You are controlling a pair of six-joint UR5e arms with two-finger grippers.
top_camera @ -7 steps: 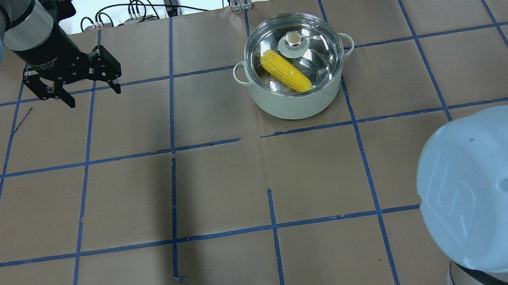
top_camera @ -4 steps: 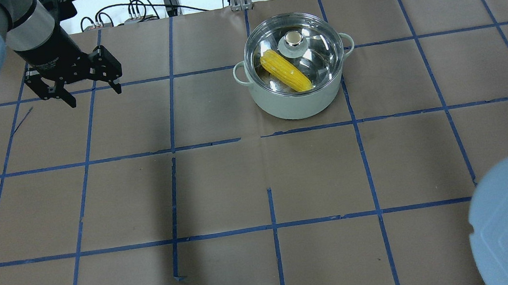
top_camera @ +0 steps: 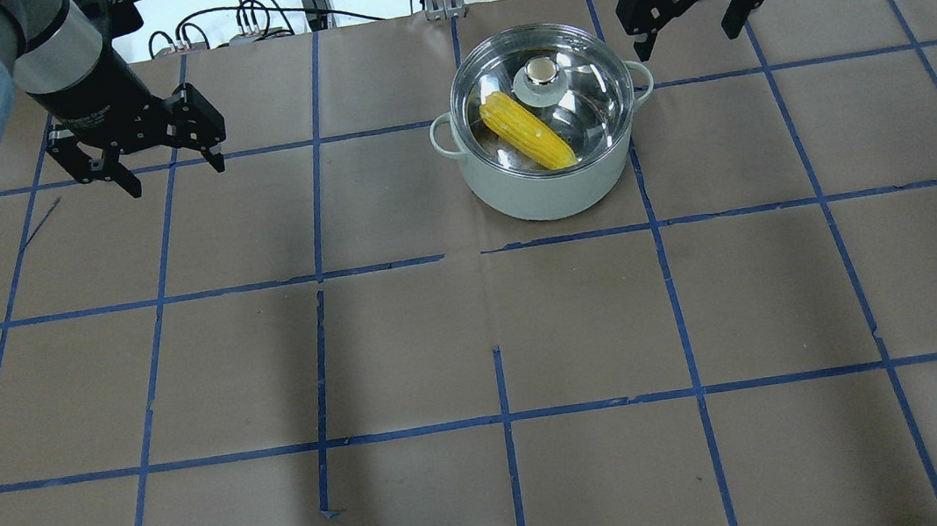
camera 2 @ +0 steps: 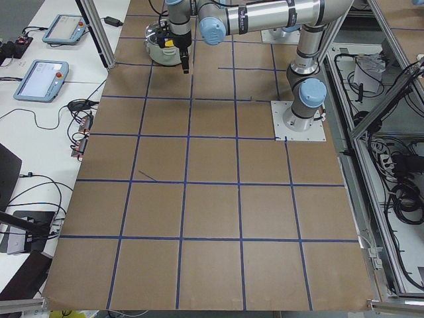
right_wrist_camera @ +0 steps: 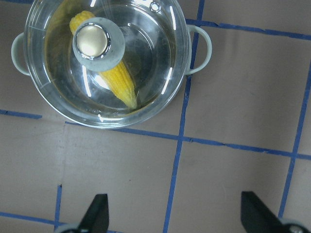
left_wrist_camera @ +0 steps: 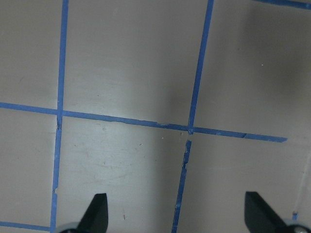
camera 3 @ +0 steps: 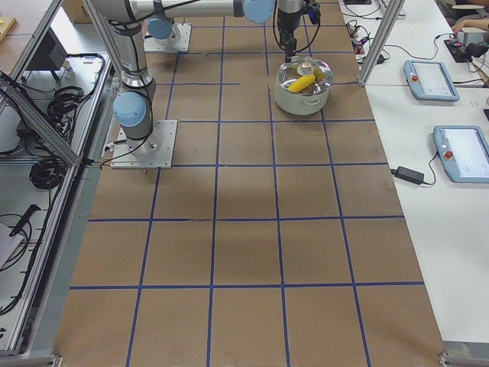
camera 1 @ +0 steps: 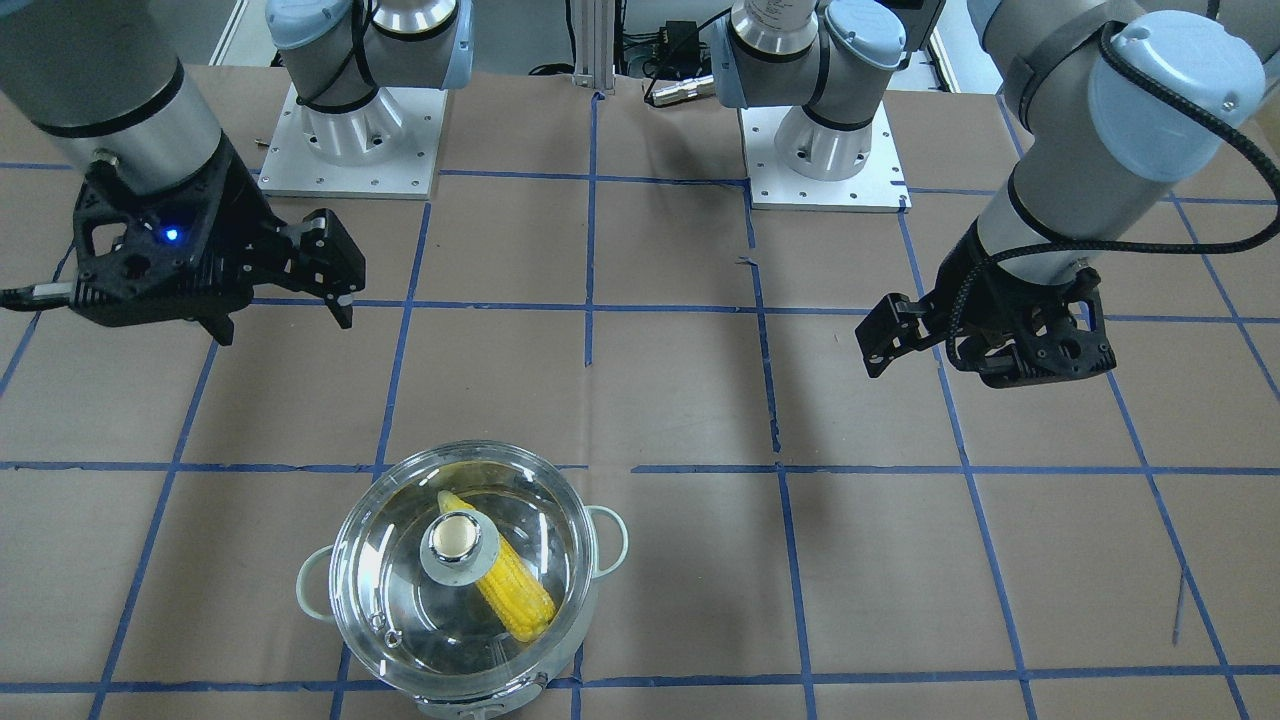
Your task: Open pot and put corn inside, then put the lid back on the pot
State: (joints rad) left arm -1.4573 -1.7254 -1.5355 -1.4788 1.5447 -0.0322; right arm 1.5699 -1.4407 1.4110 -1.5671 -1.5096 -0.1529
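Jaws of the left gripper (top_camera: 174, 171) are held apart over taped paper (left_wrist_camera: 136, 63), and nothing else is shown in its wrist view. The right gripper (top_camera: 686, 40) is spread too, empty, near the pot (top_camera: 549, 192). The yellow corn (top_camera: 528, 130) is seen inside, under the glass lid (top_camera: 587, 64). Its long axis is laid diagonally. The tapered tip, clear only in the right wrist view, is pointed away from the knob (right_wrist_camera: 91, 40).

We see the table (top_camera: 408, 349) from 6 cameras. The overhead one looks down from behind the bases (camera 1: 345, 140), pot (top_camera: 549, 192) at upper centre; the front one faces them, pot at lower left. 2 far side views look along the table from its ends. 2 near wrist views look straight down; only the right one shares the pot.
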